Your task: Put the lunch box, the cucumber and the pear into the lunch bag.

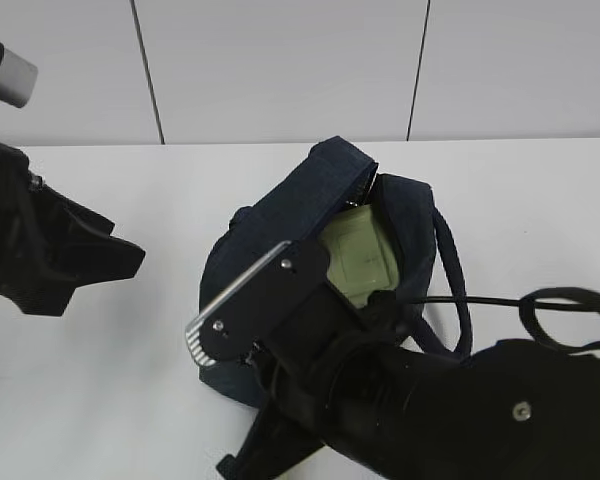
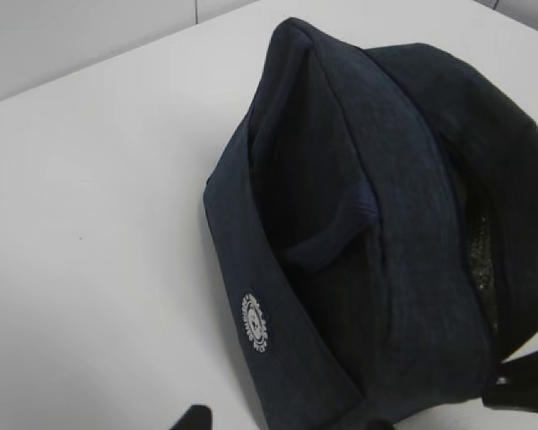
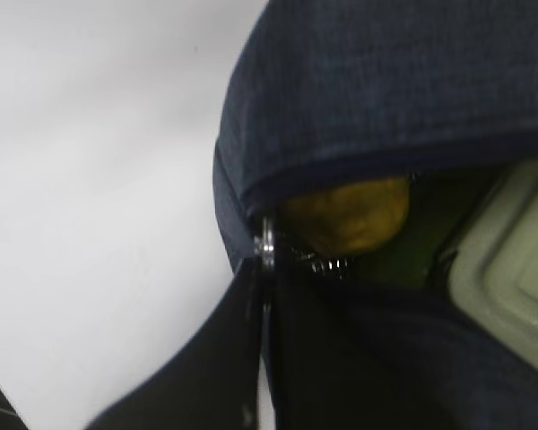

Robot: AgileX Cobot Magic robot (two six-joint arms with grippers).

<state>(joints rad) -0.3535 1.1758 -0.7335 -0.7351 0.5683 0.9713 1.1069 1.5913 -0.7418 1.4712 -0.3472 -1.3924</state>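
The navy lunch bag point(image 1: 280, 215) lies in the middle of the white table with its mouth partly open. Inside show the lunch box's sage-green lid point(image 1: 360, 255), also seen in the right wrist view point(image 3: 507, 269), the yellow pear point(image 3: 350, 215) and a strip of the dark green cucumber point(image 3: 408, 255). My right gripper point(image 3: 264, 269) is shut on the zip's metal ring pull point(image 3: 266, 240) at the bag's edge. My left gripper point(image 1: 130, 258) hovers left of the bag, open and empty; two dark fingertips show in its wrist view.
The bag's padded handle loop point(image 1: 450, 280) lies to its right, beside a black cable point(image 1: 540, 300). My right arm point(image 1: 430, 410) fills the lower right of the exterior view. White table point(image 1: 100, 400) surrounds the bag; a white wall stands behind.
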